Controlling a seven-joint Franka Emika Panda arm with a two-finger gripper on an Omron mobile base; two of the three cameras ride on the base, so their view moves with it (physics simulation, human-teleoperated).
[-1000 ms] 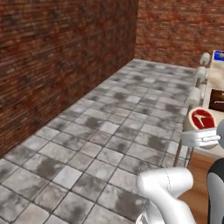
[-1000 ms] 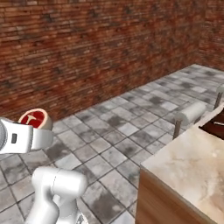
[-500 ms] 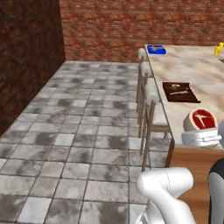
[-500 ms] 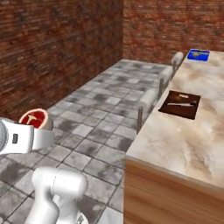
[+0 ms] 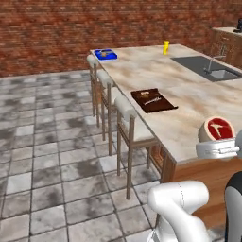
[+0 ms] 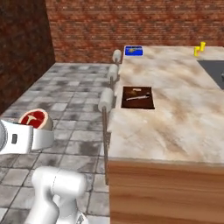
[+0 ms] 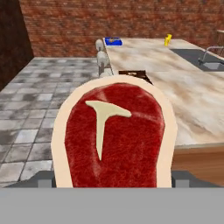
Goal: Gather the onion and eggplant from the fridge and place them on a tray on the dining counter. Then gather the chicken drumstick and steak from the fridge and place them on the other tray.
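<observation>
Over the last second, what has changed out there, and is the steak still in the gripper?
The base has swung round: the views went from brick wall and floor to facing the dining counter, with the dark tray, blue box and sink now in sight. That is camera motion, not the things moving. The steak stays held upright in the gripper.

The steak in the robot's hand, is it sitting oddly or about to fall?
The steak stands upright on edge in the gripper, its face toward the hand camera. Nothing looks spilled or damaged; the tray lies flat on the counter.
</observation>
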